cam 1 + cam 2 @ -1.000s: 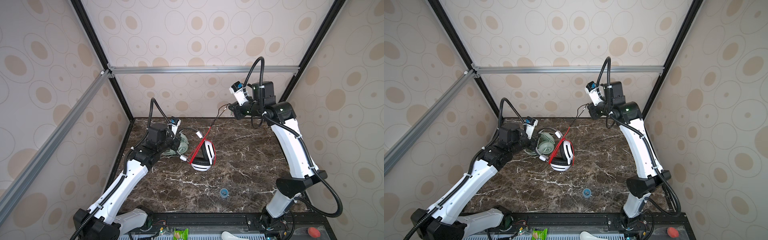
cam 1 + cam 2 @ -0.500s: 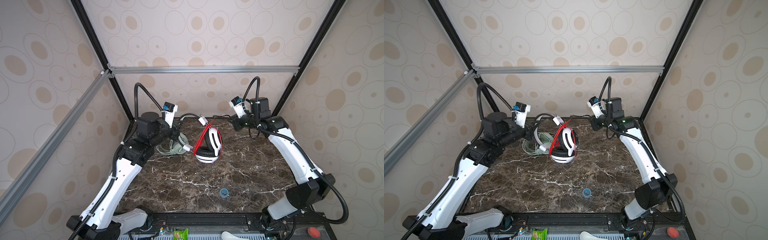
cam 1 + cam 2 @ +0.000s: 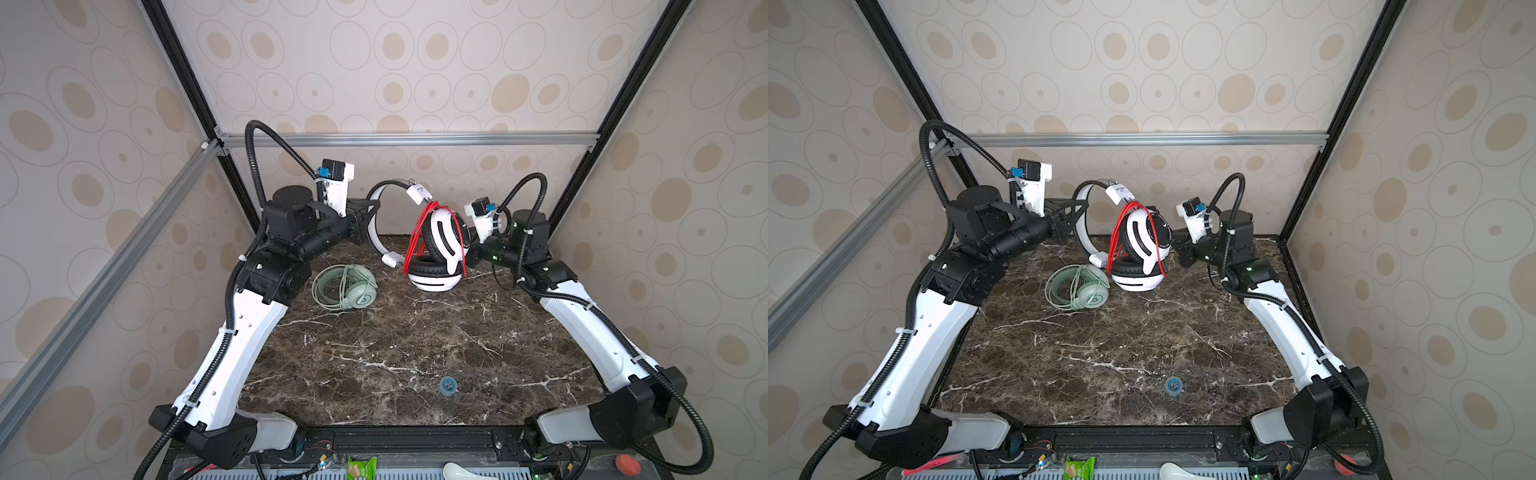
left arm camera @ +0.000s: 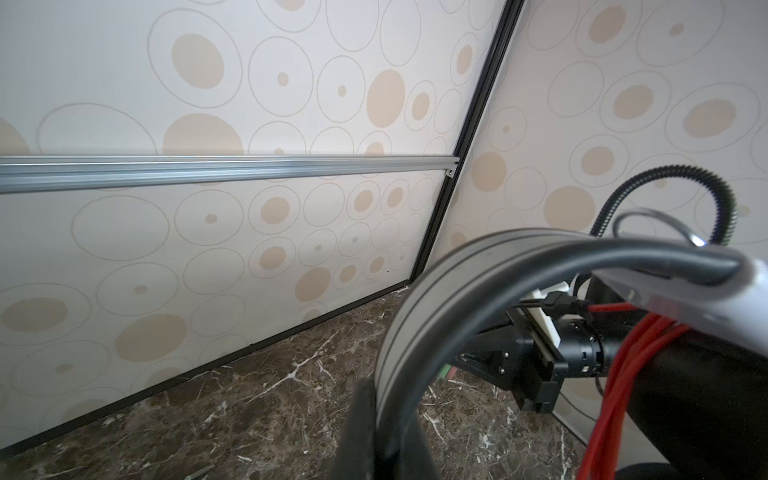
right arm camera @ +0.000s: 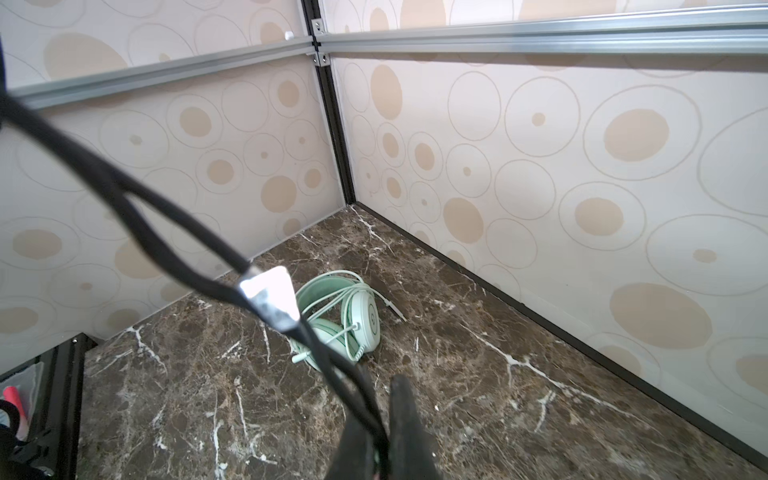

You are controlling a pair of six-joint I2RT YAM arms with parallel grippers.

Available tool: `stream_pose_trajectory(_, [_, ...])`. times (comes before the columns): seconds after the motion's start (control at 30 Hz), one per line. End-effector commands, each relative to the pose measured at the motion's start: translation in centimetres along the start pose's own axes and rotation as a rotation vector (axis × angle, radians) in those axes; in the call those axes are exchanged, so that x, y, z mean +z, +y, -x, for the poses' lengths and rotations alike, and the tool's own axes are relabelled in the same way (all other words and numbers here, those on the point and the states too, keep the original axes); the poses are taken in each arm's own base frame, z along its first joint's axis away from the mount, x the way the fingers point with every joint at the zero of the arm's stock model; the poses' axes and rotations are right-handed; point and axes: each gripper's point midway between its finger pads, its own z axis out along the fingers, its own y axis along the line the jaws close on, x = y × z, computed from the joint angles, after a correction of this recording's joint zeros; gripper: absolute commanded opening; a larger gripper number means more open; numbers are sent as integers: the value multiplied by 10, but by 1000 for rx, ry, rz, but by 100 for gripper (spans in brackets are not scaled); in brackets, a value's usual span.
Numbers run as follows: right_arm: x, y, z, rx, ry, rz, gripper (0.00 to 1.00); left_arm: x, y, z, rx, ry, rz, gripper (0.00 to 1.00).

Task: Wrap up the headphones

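Both tools gripped the white-and-black headset (image 3: 440, 237) just behind the mint green headset (image 3: 353, 291).
My left tool (image 3: 368, 220) was pinched narrow on the white headband (image 4: 415, 299). My right tool (image 5: 384, 436) was closed tight on a black cord (image 5: 145, 232), as the right wrist view showed. The held headset hung sideways in the air, just right of the mint green headset, with its red cord (image 3: 415, 237) looped in several strands over the upper cup. The mint green headset lay flat on the counter (image 3: 395, 353), its own cord coiled over it.
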Motion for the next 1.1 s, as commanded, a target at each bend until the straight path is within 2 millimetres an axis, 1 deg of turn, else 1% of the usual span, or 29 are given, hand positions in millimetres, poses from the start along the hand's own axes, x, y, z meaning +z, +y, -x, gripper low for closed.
stream_pose_trajectory(0.0, [-1, 9, 21, 57, -109, 62, 0, -25, -37, 72, -68, -231, -133, 0])
stream_pose_trajectory(0.07, [2, 13, 18, 79, -114, 76, 0, -23, -34, 78, -100, -260, -126, 0])
stream_pose_trajectory(0.17, [7, 19, 16, 93, -130, 74, 0, -20, -22, 84, -165, -307, -73, 0])
stream_pose_trajectory(0.23, [8, 20, 16, 118, -152, 56, 0, -18, -15, 87, -216, -340, -42, 0])
stream_pose_trajectory(0.33, [6, 17, 15, 167, -198, 25, 0, -16, -6, 90, -291, -395, 10, 0])
stream_pose_trajectory(0.47, [7, 23, 8, 197, -211, 8, 0, -9, 7, 91, -392, -442, 72, 0])
stream_pose_trajectory(0.67, [11, 41, -4, 177, -174, -1, 0, 7, 12, 88, -466, -446, 160, 0])
stream_pose_trajectory(0.8, [7, 46, -8, 164, -170, -28, 0, 13, 19, 81, -508, -448, 232, 0])
stream_pose_trajectory(1.07, [-6, 51, -13, 146, -164, -53, 0, 13, 40, 68, -549, -454, 358, 0])
